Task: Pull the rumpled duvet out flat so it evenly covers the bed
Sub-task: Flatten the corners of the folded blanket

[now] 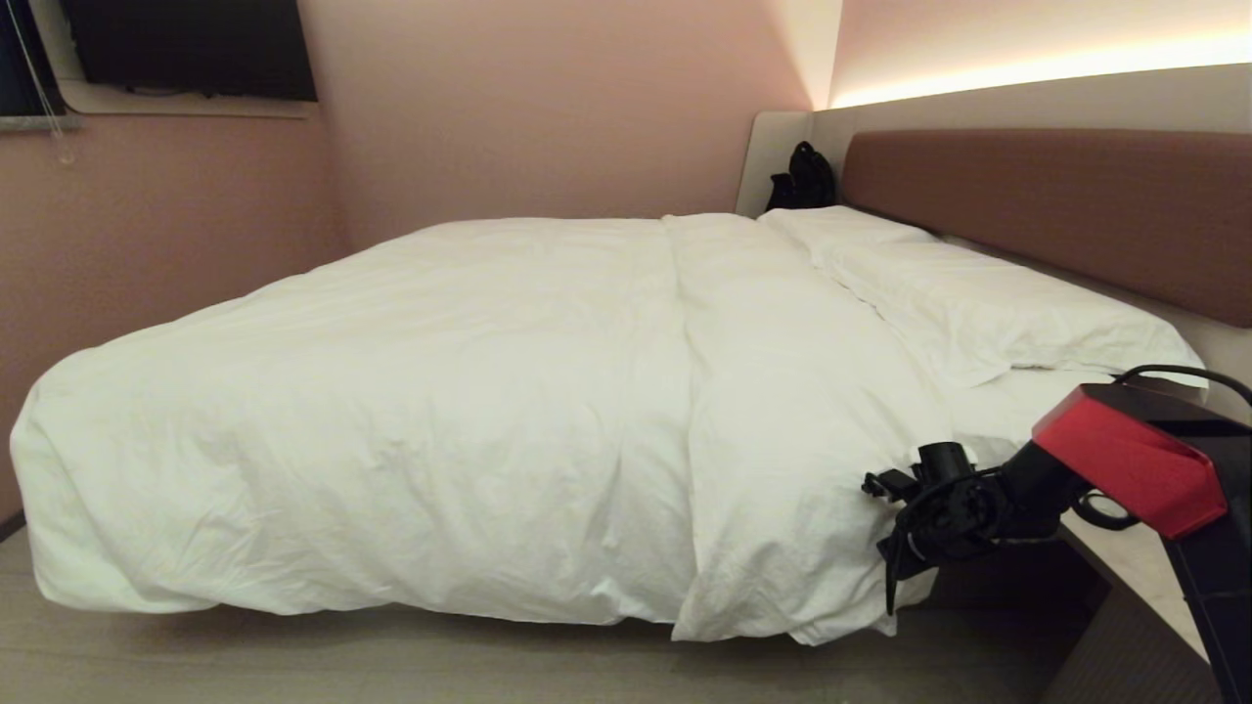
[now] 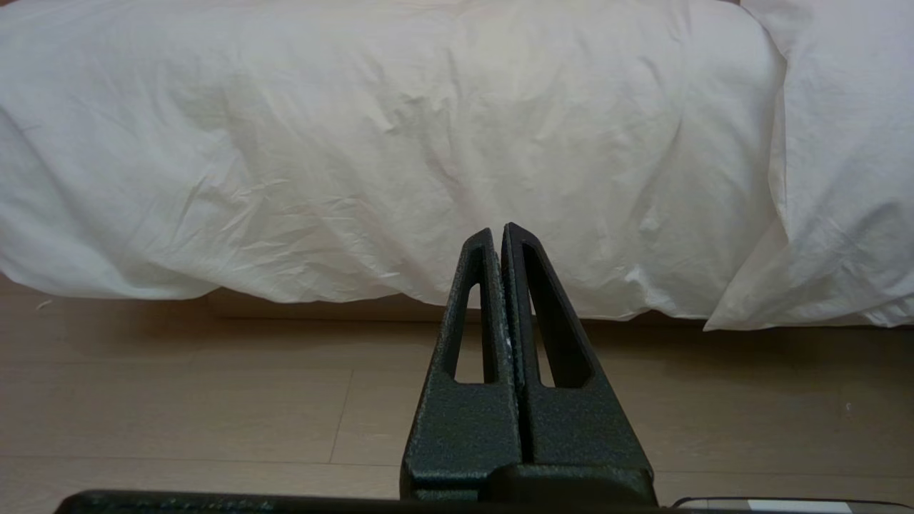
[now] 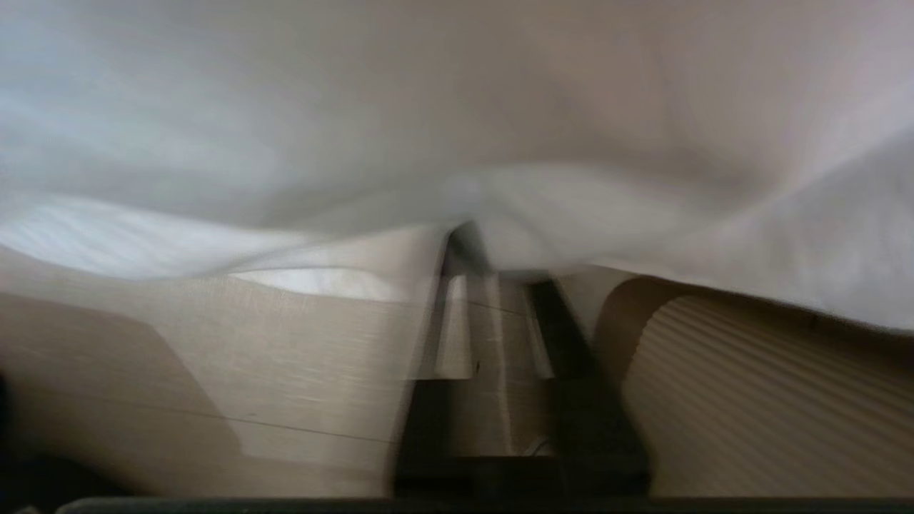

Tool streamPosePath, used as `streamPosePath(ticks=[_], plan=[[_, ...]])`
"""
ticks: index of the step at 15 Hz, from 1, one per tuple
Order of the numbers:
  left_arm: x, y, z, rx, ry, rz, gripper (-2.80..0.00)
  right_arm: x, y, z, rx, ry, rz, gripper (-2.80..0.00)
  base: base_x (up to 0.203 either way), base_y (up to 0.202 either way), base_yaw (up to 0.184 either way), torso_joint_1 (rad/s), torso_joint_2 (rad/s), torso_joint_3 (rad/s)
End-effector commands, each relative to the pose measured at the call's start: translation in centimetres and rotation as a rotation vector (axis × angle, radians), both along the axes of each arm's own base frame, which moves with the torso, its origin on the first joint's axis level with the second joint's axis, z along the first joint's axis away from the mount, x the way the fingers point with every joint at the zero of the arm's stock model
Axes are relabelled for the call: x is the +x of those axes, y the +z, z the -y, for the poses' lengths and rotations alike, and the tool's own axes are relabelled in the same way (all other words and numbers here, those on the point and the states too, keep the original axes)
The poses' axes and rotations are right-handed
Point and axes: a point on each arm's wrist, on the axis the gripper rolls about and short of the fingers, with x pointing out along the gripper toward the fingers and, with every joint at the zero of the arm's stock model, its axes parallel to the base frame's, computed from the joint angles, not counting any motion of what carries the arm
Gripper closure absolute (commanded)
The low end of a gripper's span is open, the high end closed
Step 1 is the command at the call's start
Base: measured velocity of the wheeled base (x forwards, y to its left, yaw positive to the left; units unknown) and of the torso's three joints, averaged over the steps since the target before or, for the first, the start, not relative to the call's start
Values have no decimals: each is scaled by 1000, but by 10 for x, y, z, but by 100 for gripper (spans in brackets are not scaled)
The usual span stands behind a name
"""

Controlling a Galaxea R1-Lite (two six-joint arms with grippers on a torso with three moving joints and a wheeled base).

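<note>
Head view: puffy white wrinkled duvet (image 1: 469,391) covers the wide low bed (image 1: 978,401), folded strip overhanging near the right gripper (image 1: 885,508), fingers clamped on its hem. Left wrist: left gripper (image 2: 503,239) closed, empty, duvet ahead. Right wrist: fabric pinched directly at fingertips.

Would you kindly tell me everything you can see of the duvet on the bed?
The duvet is a large, thick, puffy white quilt of softly creased fabric. It lies across most of the bed, hanging over the near side almost to the floor, with a long ridge running across it toward the far wall. Toward the headboard it stops short of the pillows. The right gripper is closed on its hanging edge near that end; the left gripper, shut and empty, is low beside the bed, apart from it.
</note>
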Motion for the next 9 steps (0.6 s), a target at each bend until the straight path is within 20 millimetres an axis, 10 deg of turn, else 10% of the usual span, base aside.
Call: streamPosePath(ticks=[1, 9], plan=[[0, 0, 0, -1, 0, 0, 0, 0, 1, 0, 1, 3, 4, 0, 0, 0, 0, 0, 0, 0], [0, 0, 0, -1, 0, 0, 0, -1, 2, 0, 0, 1, 1, 0, 0, 0, 0, 0, 0, 0]])
